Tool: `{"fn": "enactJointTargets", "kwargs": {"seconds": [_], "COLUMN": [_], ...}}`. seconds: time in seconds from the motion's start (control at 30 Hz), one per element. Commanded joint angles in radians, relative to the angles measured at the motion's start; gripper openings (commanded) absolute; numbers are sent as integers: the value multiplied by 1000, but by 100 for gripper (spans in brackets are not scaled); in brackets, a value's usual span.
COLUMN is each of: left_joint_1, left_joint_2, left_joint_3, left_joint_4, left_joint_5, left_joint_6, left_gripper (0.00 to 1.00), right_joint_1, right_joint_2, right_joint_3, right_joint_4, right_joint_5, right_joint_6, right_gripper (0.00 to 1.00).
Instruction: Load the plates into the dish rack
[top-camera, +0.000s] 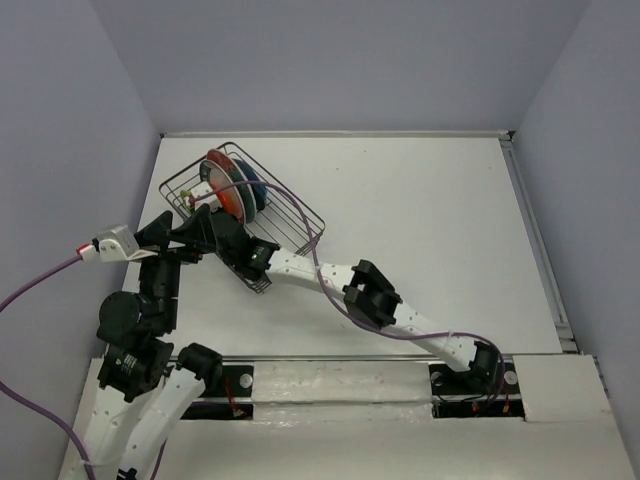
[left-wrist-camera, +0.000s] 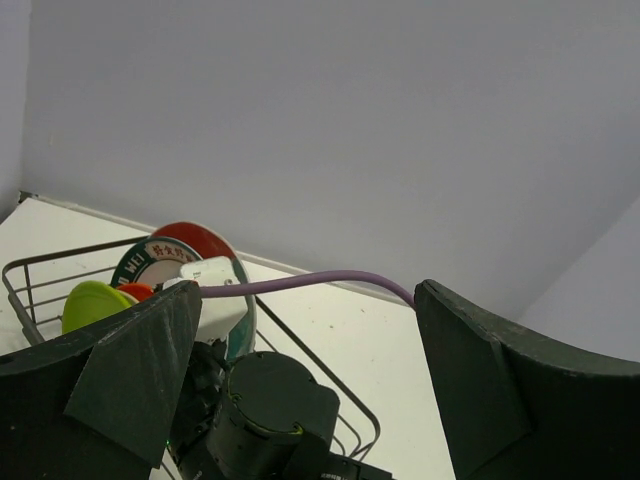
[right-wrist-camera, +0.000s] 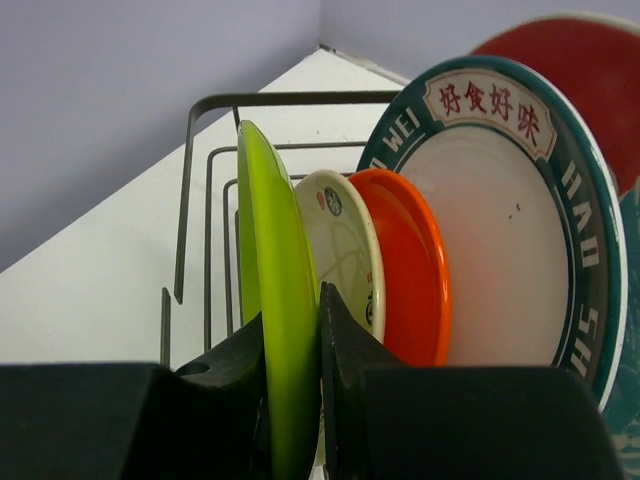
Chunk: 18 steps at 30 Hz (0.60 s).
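In the rack (top-camera: 290, 215) at the bench's (top-camera: 420, 200) far-left corner, the right tool (right-wrist-camera: 292, 338), arm stretched low across, is clamped on the upright green plate (right-wrist-camera: 280, 250) beside the other plates (right-wrist-camera: 500, 250), which should be seated squarely before release, judging by the tight spacing, while the left tool (left-wrist-camera: 305, 300) hovers alongside, spread wide and empty.

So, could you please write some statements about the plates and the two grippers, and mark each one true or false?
1. The right gripper is shut on the lime green plate. True.
2. The left gripper holds a plate. False: it is open and holds nothing.
3. The orange plate lies flat on the table. False: it stands on edge in the dish rack.
4. The teal-rimmed white plate stands next to the orange plate. True.
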Motion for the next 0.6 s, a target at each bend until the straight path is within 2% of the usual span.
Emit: {"fn": "enactJointTargets", "kwargs": {"seconds": [0.0, 0.2, 0.23, 0.37, 0.5, 0.53, 0.57], "left_joint_1": [-6, -6, -4, -4, -4, -4, -4], "left_joint_2": [-7, -4, -5, -4, 7, 9, 10], "left_joint_3": [18, 16, 16, 16, 16, 16, 16], "left_joint_4": [60, 60, 60, 58, 58, 58, 58], "left_joint_5": [-15, -11, -9, -15, -22, -20, -20], "left_joint_6": [16, 13, 13, 13, 15, 13, 10], "left_gripper": [99, 99, 99, 99, 99, 99, 99], "right_joint_1": [17, 17, 17, 17, 17, 17, 17], "right_joint_2": [27, 4, 4, -25, -137, -207, -208], "right_joint_3": [33, 2, 5, 4, -73, -132, -169], "right_joint_4": [140, 169, 168, 155, 163, 169, 169], "right_joint_5": [54, 44, 39, 31, 18, 4, -8], "right_joint_6": [-112, -128, -130, -110, -66, -41, -32], "right_gripper": [15, 48, 58, 63, 63, 64, 64]}}
